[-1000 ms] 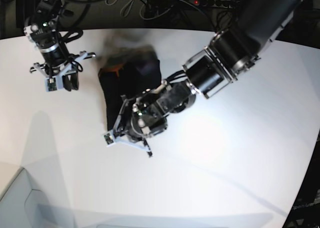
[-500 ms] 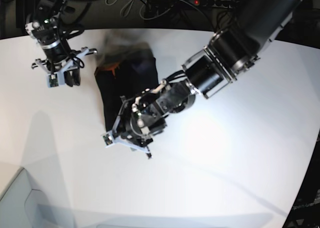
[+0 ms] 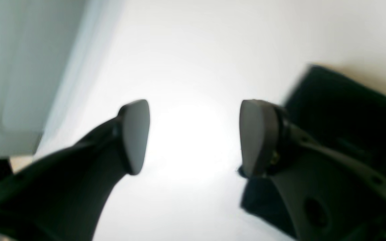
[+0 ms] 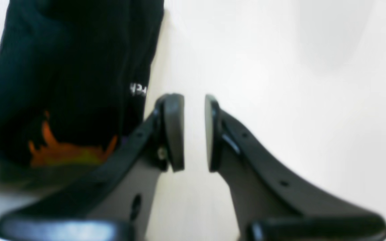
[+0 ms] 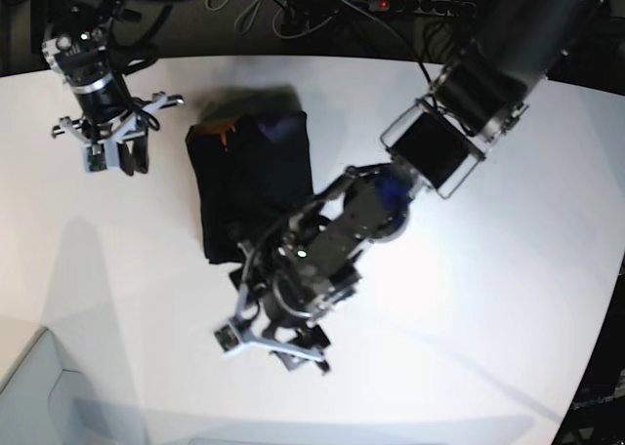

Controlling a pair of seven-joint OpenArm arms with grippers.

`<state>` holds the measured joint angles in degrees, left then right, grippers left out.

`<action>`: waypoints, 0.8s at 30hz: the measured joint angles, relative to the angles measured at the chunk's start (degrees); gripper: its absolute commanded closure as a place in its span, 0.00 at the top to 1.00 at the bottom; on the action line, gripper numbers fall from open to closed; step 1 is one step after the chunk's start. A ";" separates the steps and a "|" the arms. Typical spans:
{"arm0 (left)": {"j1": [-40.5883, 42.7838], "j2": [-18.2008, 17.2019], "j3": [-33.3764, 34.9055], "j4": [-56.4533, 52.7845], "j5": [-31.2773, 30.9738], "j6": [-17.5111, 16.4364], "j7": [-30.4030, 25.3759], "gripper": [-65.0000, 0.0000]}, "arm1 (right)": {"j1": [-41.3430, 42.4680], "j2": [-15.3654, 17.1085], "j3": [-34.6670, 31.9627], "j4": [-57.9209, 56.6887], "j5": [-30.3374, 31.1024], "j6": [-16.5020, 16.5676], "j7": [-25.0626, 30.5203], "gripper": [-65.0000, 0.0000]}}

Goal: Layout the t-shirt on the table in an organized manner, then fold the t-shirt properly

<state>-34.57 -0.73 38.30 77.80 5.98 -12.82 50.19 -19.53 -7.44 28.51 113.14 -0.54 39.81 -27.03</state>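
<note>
Left wrist view — left gripper (image 3: 193, 137): fingers spread wide, nothing between them, bare white table (image 3: 196, 50) behind the gap.
Left wrist view — t-shirt (image 3: 347, 110): black cloth just beside the right-hand finger, apart from the pads.
Right wrist view — right gripper (image 4: 194, 132): pads nearly together with a thin strip of table showing between them; it grasps nothing.
Right wrist view — t-shirt: lies beside the gripper; black fabric with an orange and yellow print and a small white mark near the edge.
Base view — t-shirt (image 5: 249, 182): a compact, roughly rectangular folded bundle on the table's far middle, print patch at its far edge.
Base view — grippers: right gripper (image 5: 109, 152) beside the bundle, clear of it; left gripper (image 5: 273, 343) near its closest corner, not touching.
Handling (judgement): light, soft and limp; layers likely slide apart if lifted singly, so pinch through all layers at a corner or folded edge.
</note>
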 measured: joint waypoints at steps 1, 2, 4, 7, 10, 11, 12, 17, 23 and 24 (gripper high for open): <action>1.25 -1.09 -3.34 3.98 -0.02 0.09 1.92 0.62 | -0.02 -0.11 0.83 0.48 0.13 0.09 0.04 0.14; 2.97 -2.21 -7.08 8.15 -0.37 0.02 3.43 0.61 | -0.17 -0.42 2.19 0.85 0.46 0.44 0.15 0.14; 6.45 -3.96 -14.88 14.73 0.15 0.44 6.75 0.51 | 0.17 -1.33 6.82 0.85 0.35 0.61 0.02 0.13; 14.60 -6.34 -25.51 19.02 0.17 0.48 4.57 0.34 | 0.33 -2.08 14.12 0.70 0.02 0.52 -0.15 0.13; 27.63 -8.31 -35.43 22.62 0.15 0.59 1.73 0.28 | 0.20 -1.64 21.22 0.66 1.51 -0.15 -0.68 0.12; 31.32 -8.35 -38.69 24.30 -1.07 0.44 -0.39 0.27 | -0.28 -1.55 22.84 0.66 4.15 -0.11 -0.61 0.10; 34.36 -7.87 -42.05 27.02 -3.54 0.13 -1.97 0.25 | -1.01 -1.90 24.48 0.59 6.54 0.11 -0.26 0.07; 42.58 -6.97 -54.40 35.98 -14.40 0.79 -5.25 0.07 | -3.39 -1.90 30.93 -0.92 9.42 0.20 -0.50 0.00; 55.82 -6.82 -65.48 35.98 -29.22 1.01 -4.55 0.00 | -6.58 -2.05 30.62 -12.59 9.73 0.13 -0.39 0.00; 58.27 -6.95 -66.79 36.00 -32.09 0.94 -5.79 0.00 | -7.13 -1.95 30.58 -15.43 9.94 0.11 0.04 0.00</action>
<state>23.70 -7.68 -28.49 113.80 -26.11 -11.88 44.40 -26.65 -9.39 59.09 97.71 9.41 39.92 -26.98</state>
